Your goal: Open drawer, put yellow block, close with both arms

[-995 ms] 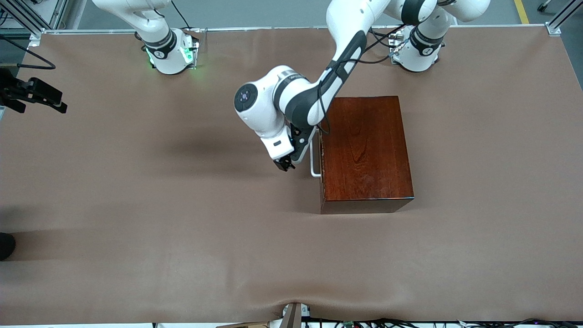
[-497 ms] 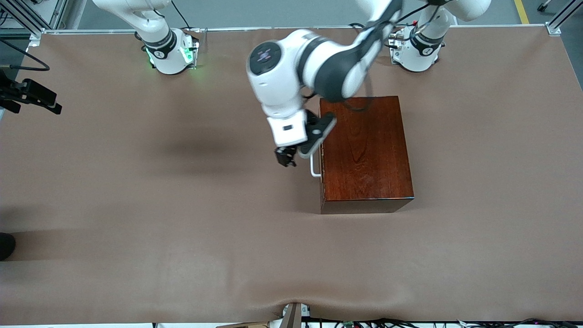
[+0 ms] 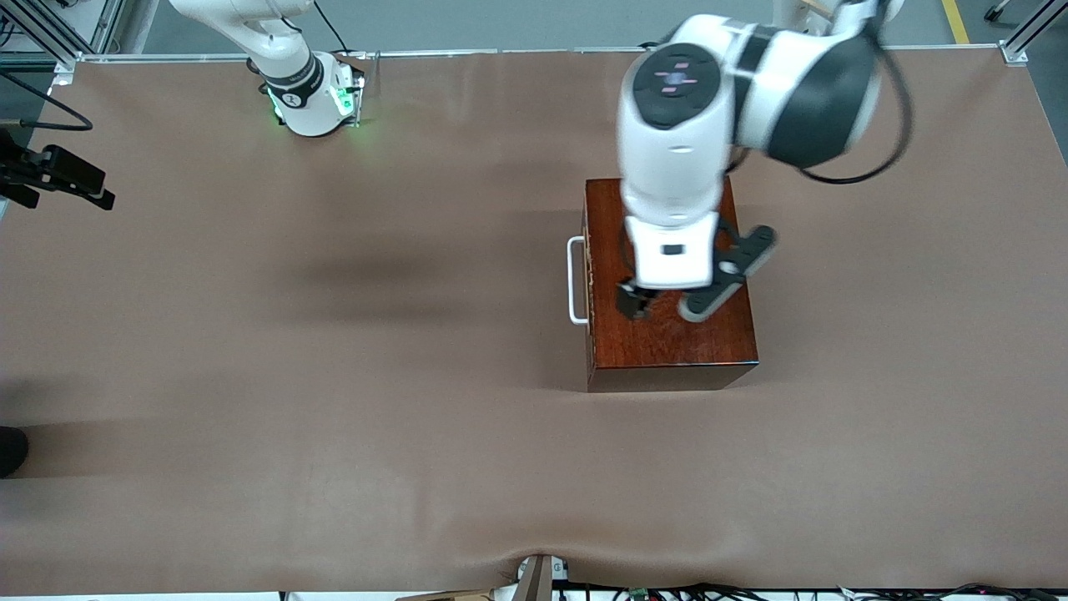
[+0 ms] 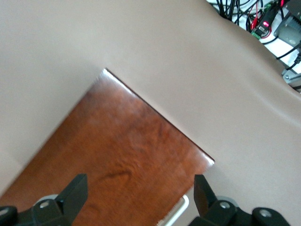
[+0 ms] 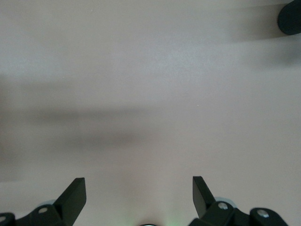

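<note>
The left gripper (image 4: 136, 193), fingers apart and empty, hangs over the box (image 3: 667, 334), whose drawer handle (image 3: 574, 280) sits just beside it. The right gripper (image 5: 136, 197) waits, fingers apart, over bare table (image 3: 334, 376).

Your drawer (image 3: 587, 280) sits shut in the glossy dark mahogany box (image 3: 667, 334), its front flush with the box's face that looks toward the right arm's end of the table. Its white U-shaped handle (image 3: 574, 280) sticks out from that face, lying level. The box stands flat on the table nearer the left arm's base.
</note>
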